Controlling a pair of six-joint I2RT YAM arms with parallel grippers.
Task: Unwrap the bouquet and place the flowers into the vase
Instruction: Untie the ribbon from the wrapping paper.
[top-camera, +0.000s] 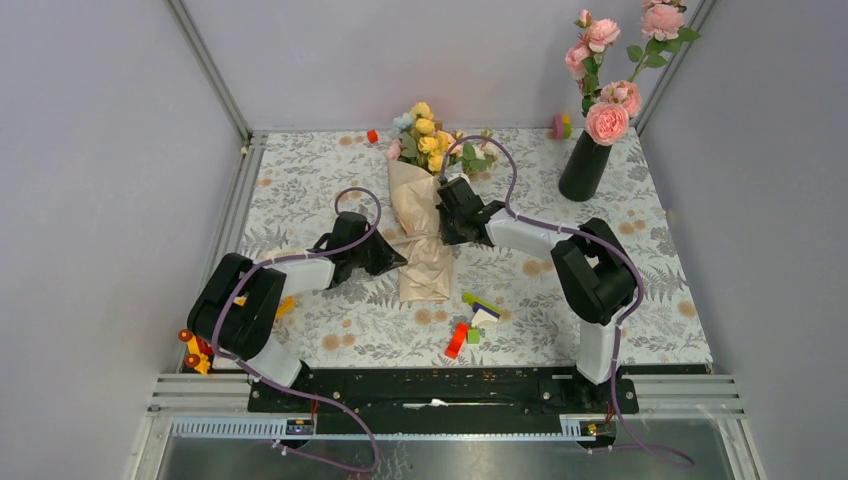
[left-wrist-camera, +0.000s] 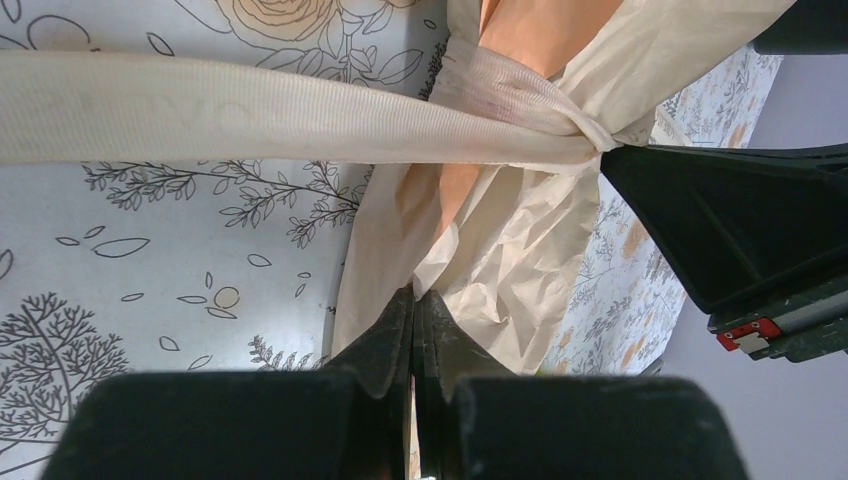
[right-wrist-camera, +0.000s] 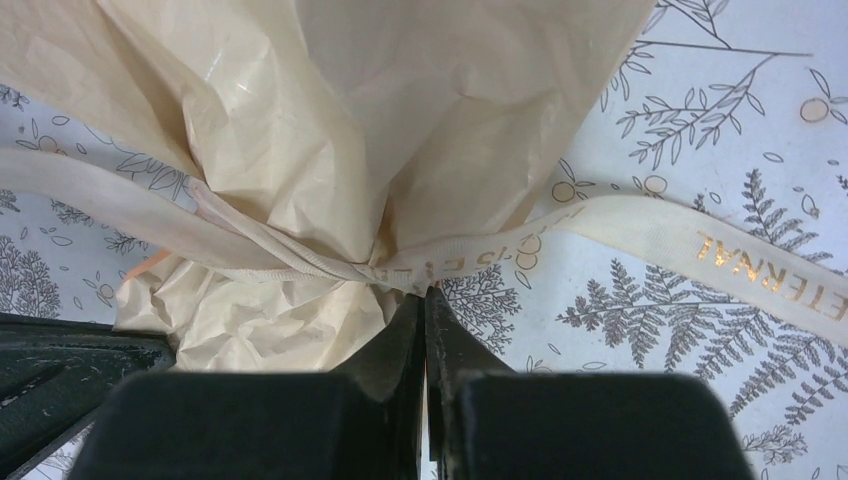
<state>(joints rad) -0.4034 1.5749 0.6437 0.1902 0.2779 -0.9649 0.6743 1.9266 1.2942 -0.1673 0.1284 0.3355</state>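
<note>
The bouquet lies lengthwise mid-table, its beige paper cinched by a cream ribbon. The flowers, yellow, pink and cream, stick out of the far end. My left gripper is at the wrap's left side, shut on a fold of the paper just below the tie. From the right side, my right gripper is shut on the ribbon at its knot. The black vase stands upright at the far right, apart from both grippers.
Tall pink roses stand in the vase. Loose toy blocks lie near the front, right of the wrap's end. A small red piece and a pink-green toy sit by the back wall. Grey walls enclose the table.
</note>
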